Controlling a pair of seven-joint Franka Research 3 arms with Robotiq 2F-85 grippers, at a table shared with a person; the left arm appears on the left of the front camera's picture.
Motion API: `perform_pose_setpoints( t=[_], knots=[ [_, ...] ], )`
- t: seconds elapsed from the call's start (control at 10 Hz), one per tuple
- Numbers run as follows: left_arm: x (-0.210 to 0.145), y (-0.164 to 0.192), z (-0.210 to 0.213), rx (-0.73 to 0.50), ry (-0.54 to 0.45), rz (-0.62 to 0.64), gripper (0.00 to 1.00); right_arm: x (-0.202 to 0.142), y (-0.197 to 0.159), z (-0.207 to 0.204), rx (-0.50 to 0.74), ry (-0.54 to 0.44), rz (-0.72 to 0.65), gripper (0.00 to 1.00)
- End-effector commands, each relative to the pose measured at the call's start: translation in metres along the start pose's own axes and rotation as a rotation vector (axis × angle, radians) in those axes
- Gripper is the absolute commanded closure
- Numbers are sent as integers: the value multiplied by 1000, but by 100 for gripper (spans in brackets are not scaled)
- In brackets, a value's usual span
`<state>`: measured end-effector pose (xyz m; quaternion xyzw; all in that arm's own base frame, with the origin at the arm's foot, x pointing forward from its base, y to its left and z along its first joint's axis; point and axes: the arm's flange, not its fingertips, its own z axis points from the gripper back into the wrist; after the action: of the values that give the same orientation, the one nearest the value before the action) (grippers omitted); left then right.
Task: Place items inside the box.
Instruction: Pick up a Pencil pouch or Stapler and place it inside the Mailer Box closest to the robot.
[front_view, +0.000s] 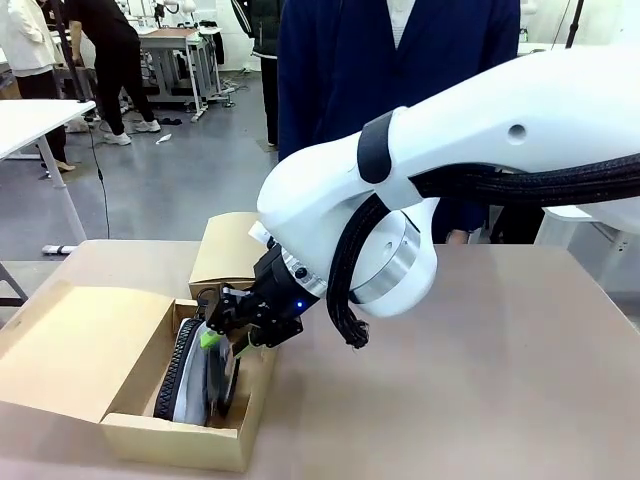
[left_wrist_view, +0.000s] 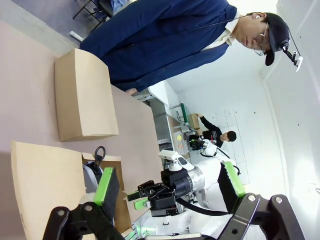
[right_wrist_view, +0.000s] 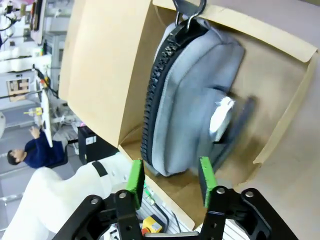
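While the grey pencil case (right_wrist_view: 195, 85) sits in the box (front_view: 175, 440), left jaws and right jaws stand released.

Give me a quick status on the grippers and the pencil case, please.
Left gripper open and empty. Right gripper open just above the case. Case on edge inside the box. Person at far side, clear of box.

I see box (front_view: 170, 440) on surface (front_view: 480, 380), left front; pencil case (front_view: 195, 385) on edge inside it; right jaws just above; person (front_view: 400, 60) behind far edge.
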<state>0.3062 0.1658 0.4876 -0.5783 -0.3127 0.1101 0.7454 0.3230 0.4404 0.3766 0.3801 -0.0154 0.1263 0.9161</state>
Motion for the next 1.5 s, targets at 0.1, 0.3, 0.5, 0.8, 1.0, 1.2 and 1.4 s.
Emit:
perform_pose_setpoints(
  t=[0.1, 0.3, 0.5, 0.8, 1.0, 1.2, 1.4],
  knots=[
    [-4, 0, -1, -26, -14, -17, 0, 4, 8, 1, -1, 15, -14, 0],
    [-4, 0, -1, -26, -14, -17, 0, 3, 4, 11, 14, -2, -17, 0],
    [-4, 0, -1, -26, -14, -17, 0, 2, 1, 20, 0, 19, 10, 0],
    [-4, 0, -1, -26, -14, -17, 0, -18, -52, 131, -12, 258, 166, 0],
    [-4, 0, -1, -26, -14, -17, 0, -47, -107, 214, 223, 344, 203, 0],
    [-4, 0, -1, -26, -14, -17, 0, -60, -182, 273, 453, 297, 128, 0],
    [-4, 0, -1, -26, -14, -17, 0, -86, -258, 313, 640, 200, 171, 0]
  ],
)
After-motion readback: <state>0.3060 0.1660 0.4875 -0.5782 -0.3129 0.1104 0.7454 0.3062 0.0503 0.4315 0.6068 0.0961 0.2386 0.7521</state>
